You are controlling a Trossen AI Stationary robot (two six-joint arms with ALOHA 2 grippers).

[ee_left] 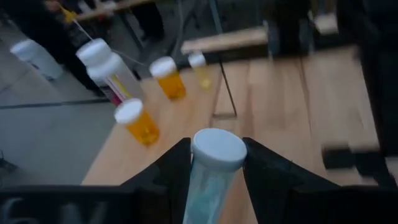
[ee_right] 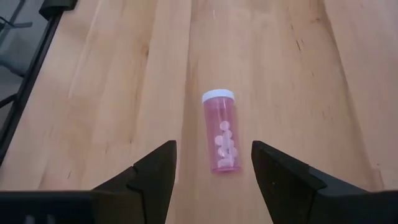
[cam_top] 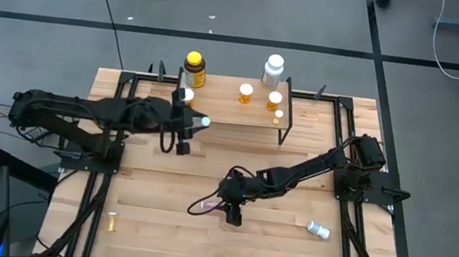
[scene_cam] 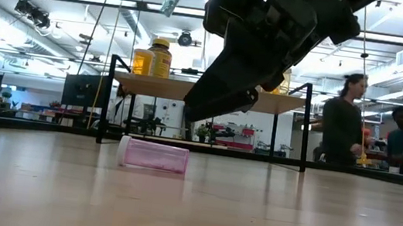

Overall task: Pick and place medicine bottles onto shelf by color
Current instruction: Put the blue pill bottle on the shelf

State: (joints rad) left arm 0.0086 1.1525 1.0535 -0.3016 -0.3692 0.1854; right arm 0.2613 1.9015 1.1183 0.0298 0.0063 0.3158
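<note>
Pink vial (ee_right: 222,136) first: it is lying on its side on the bare table (cam_top: 285,249), nearer the front edge than the shelf, white cap pointing away from the right gripper (ee_right: 213,167), which is hovering just above it with its jaws standing wide and empty, one to each side. My advice is to drop straight down so the fingers are straddling the body rather than the cap, and close slowly, because a round vial on its side is likely to roll. Farther back, the left gripper (ee_left: 214,167) is holding a teal vial (ee_left: 211,171) by its neck, over the left end of the shelf (cam_top: 223,110). Orange vials (ee_left: 138,121) and a big white bottle (ee_left: 107,65) are standing along the plank's right half, a big yellow bottle (cam_top: 194,68) at its left back corner. Setting teal apart from them looks best.
</note>
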